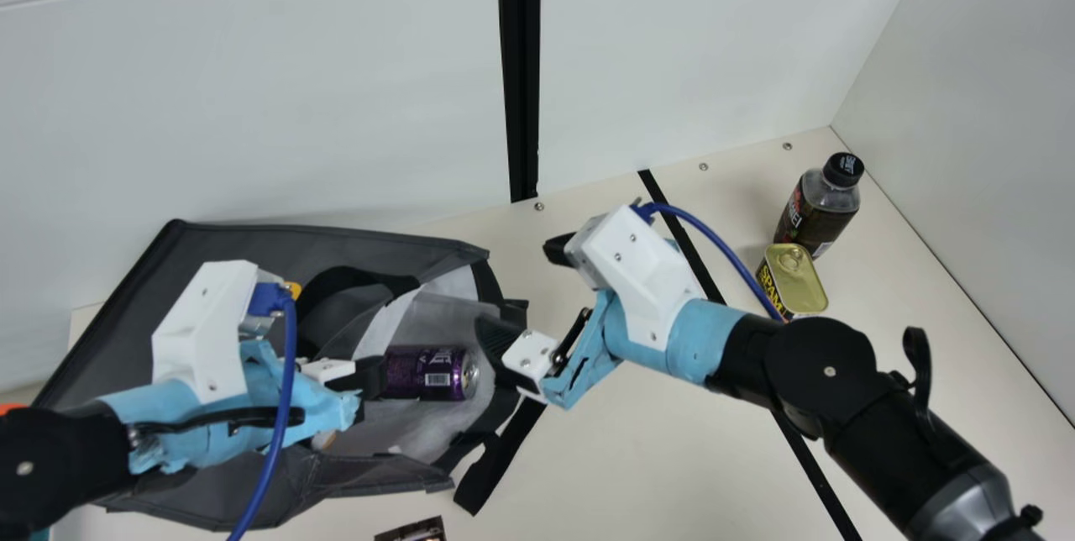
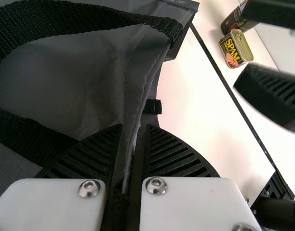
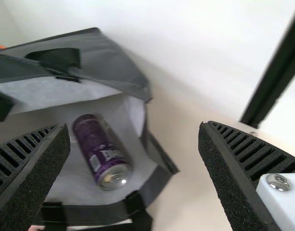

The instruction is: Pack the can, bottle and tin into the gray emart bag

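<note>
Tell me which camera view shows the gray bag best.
The main view: it takes in most of the gray bag, though the left arm covers part. The left wrist view shows a black strap and the bag's edge pinched in the left gripper; the right wrist view shows the open mouth and the purple can inside.

White walls [image 1: 252, 104], perhaps a post [image 1: 522, 70], cream table [image 1: 672, 457]

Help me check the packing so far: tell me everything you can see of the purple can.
The purple can lies on its side inside the gray bag, on pale lining, its shiny silver end toward the bag's open mouth. It looks like metal, with pale lettering and a white barcode patch near that end. Neither the left gripper nor the right gripper holds it.
</note>
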